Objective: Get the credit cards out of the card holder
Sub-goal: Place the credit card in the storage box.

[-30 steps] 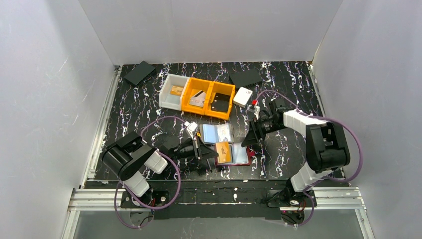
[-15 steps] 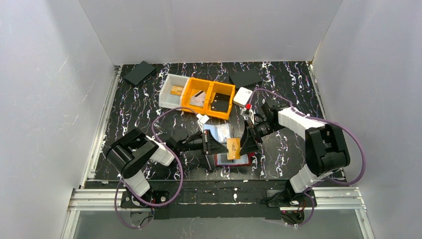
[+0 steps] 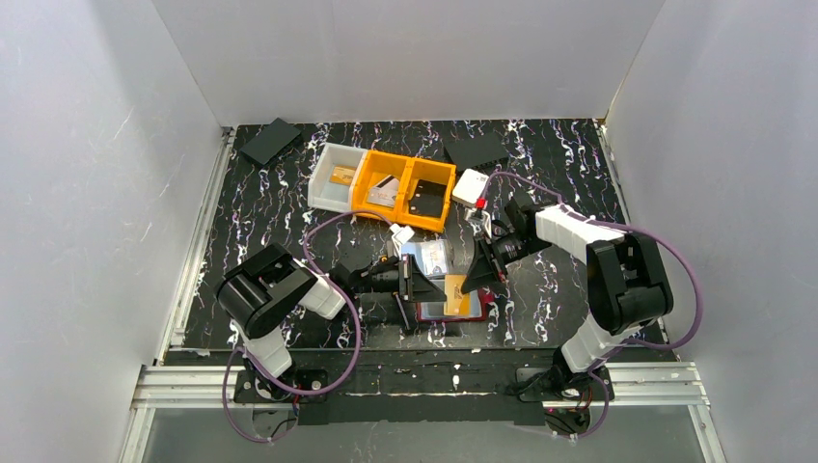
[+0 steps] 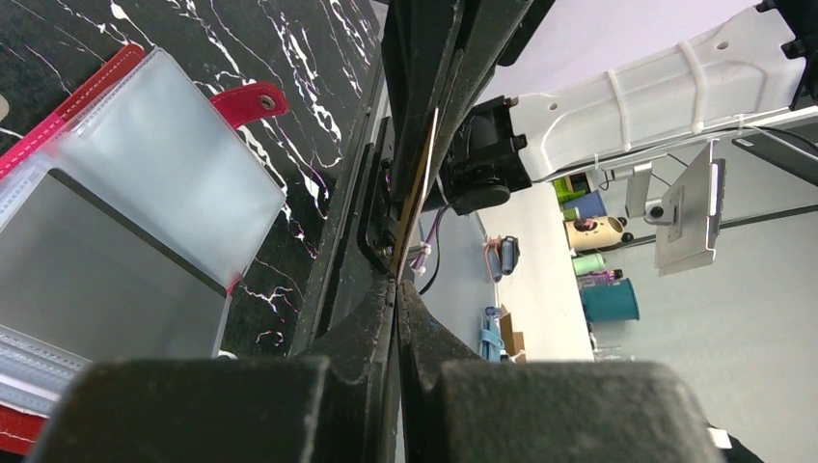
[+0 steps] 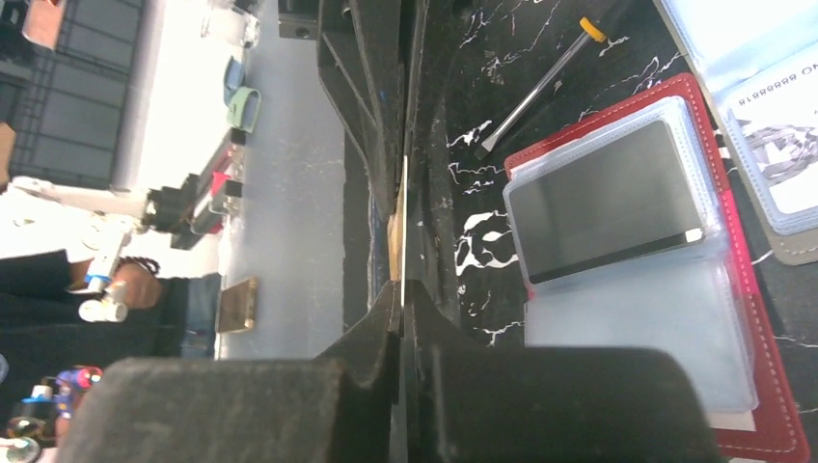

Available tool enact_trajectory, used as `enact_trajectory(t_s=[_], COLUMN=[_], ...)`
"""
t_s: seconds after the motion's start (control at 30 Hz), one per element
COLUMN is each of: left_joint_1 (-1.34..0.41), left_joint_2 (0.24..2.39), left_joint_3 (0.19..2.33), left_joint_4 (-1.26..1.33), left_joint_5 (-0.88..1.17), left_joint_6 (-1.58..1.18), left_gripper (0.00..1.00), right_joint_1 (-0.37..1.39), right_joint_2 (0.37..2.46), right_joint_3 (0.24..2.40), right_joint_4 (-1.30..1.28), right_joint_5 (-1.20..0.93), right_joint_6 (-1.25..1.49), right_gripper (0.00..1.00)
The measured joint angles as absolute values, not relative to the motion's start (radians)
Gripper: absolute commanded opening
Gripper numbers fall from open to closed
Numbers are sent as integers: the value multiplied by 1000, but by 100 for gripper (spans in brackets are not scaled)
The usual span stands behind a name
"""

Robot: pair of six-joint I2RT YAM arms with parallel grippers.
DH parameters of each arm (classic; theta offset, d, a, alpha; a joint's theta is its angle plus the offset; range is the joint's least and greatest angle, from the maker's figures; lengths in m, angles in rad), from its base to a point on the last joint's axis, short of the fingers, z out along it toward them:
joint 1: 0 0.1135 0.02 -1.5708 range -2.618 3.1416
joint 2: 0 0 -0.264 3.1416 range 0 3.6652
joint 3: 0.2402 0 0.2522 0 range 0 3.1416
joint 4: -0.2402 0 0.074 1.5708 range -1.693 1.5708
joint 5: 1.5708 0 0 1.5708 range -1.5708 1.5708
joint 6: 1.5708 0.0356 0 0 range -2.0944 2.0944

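Two grippers on one orange card [image 3: 457, 293]: left gripper [image 3: 422, 286] and right gripper [image 3: 473, 280] meet at lower centre, each with jaws pinched onto it from opposite sides, over open red card holder [image 3: 446, 313]. Card thin, light, stiff yet bendable, slick; pinch flat faces near edge. Dark card [image 5: 603, 205] sits in clear sleeve, likely slides out by exposed edge. Second holder [image 3: 425, 258] just behind. Orange bins [image 3: 405, 191] and white bin [image 3: 337, 179] upper centre. Thin rod [image 5: 536, 79] near holder. Arms crowd each other.
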State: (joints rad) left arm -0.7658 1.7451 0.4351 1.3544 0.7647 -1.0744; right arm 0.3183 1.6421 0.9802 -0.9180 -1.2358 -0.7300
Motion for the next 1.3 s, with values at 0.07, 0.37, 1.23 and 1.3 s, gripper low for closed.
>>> enact_trajectory(t_s=[0.07,0.37,1.23,1.3], left_joint_1=[-766,-768,-670,-598], left_joint_2=[1747,1727,1655,1552], left_joint_3=[435,373,451,480], left_joint_4=[1359,1406,1285,1044], left_joint_5=[762,618,701,768], left_joint_6=[-1080,-1124,-1097,-976], left_gripper=[26,68,0,0], right_joint_1=[318,279,216,189], right_joint_2=[1644,1623,1514,1496], right_joint_3=[980,879,757,789], right_joint_4=[-918,-597,-194,-285], right_joint_5=[-1242,-1360,-1385,-1342], right_joint_6=[-717,-390,13,-67], right_gripper=[1,1,98,98])
